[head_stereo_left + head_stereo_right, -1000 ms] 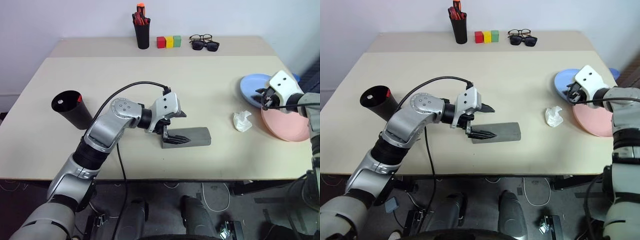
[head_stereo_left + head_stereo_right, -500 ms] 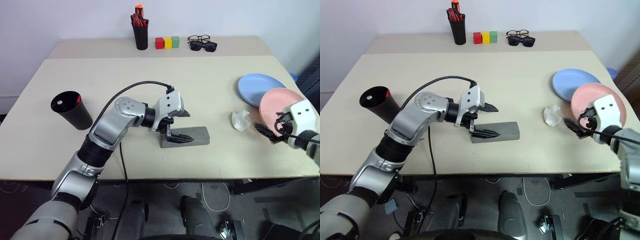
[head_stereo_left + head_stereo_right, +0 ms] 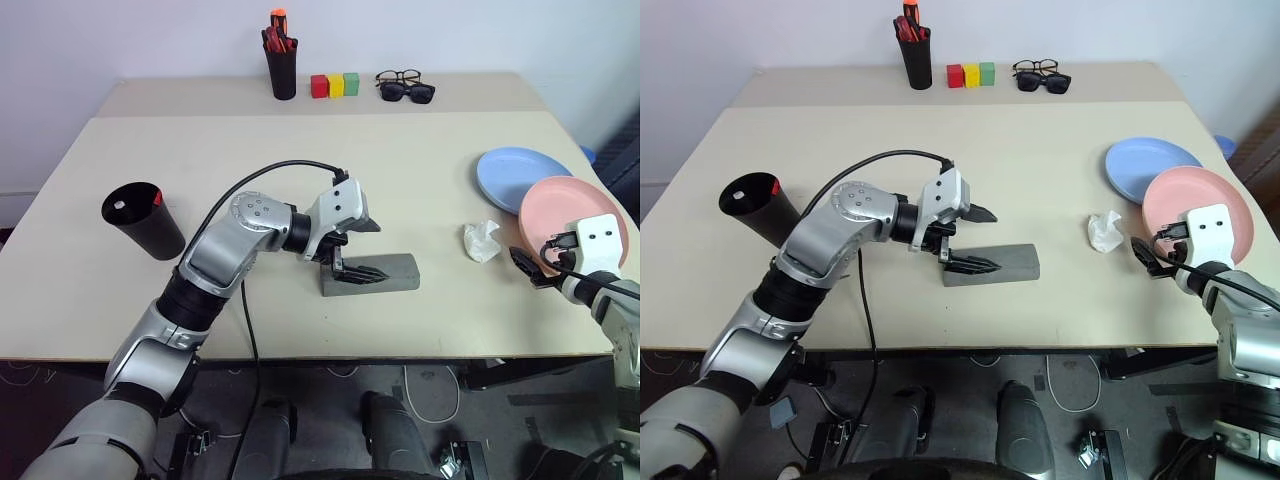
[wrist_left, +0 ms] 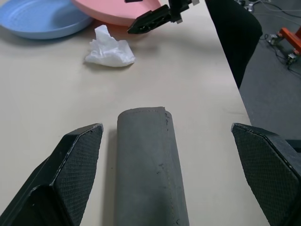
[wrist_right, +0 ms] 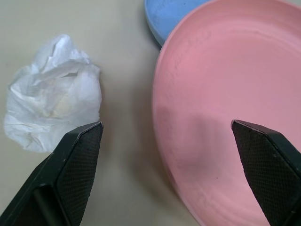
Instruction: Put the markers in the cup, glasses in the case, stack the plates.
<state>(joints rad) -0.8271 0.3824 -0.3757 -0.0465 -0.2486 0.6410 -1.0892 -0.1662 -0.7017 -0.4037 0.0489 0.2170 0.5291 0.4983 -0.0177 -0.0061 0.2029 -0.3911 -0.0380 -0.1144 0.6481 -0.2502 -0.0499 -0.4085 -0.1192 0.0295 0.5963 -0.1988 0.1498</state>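
The pink plate (image 3: 570, 212) lies flat at the right, its rim overlapping the near edge of the light blue plate (image 3: 518, 172). My right gripper (image 3: 540, 262) stands open just off the pink plate's near rim, holding nothing. Mid-table, my left gripper (image 3: 378, 250) is open over the left end of the closed grey case (image 3: 395, 272), with its lower finger lying along the case. The black cup (image 3: 142, 220) stands at the left, with a white marker end (image 3: 120, 205) and a red one (image 3: 158, 197) showing inside it. The wire-framed glasses (image 3: 400, 75) lie at the table's back.
A crumpled white tissue (image 3: 484, 241) lies between the case and the plates. At the back stand a black pen holder (image 3: 283, 68) with red and orange pens, three coloured blocks (image 3: 337, 84) and black sunglasses (image 3: 410, 93). The table's right edge runs just past the plates.
My right gripper opened and let go of the pink plate, which now lies flat against the blue one. That arm drew back toward the table's near edge. The left arm stayed put.
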